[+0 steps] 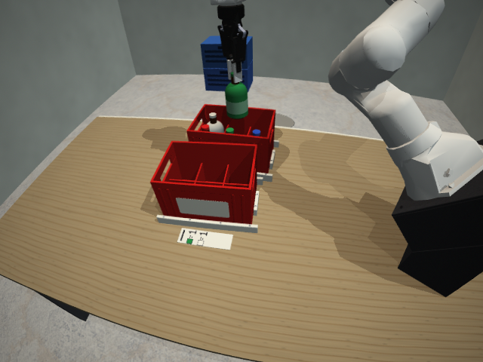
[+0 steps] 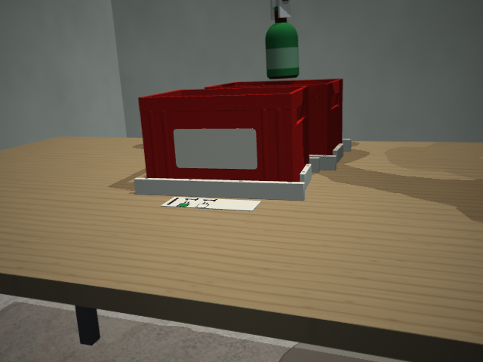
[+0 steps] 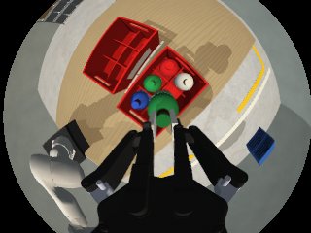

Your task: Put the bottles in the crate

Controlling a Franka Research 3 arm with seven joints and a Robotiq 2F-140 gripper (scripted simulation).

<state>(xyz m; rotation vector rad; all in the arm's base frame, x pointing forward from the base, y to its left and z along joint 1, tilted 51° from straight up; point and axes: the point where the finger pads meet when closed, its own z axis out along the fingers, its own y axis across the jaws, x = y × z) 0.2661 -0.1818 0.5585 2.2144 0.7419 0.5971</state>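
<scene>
My gripper point(image 1: 234, 74) is shut on the neck of a green bottle point(image 1: 236, 99) with a pale green label. It holds the bottle upright, clear above the far red crate. The bottle also shows in the exterior view point(image 2: 281, 50) and in the wrist view point(image 3: 161, 108). In the far crate stand a white bottle point(image 1: 213, 122), a red-capped bottle point(image 1: 204, 127), a green-capped bottle point(image 1: 229, 130) and a blue-capped bottle point(image 1: 256, 132). The near red crate point(image 1: 205, 181) is empty, with dividers. The pick list point(image 1: 204, 238) lies in front of it, showing a green square and a white square.
Grey rails point(image 1: 206, 224) edge both crates. A blue crate stack point(image 1: 226, 64) stands on the floor behind the table. The arm's black base point(image 1: 441, 234) is at the right table edge.
</scene>
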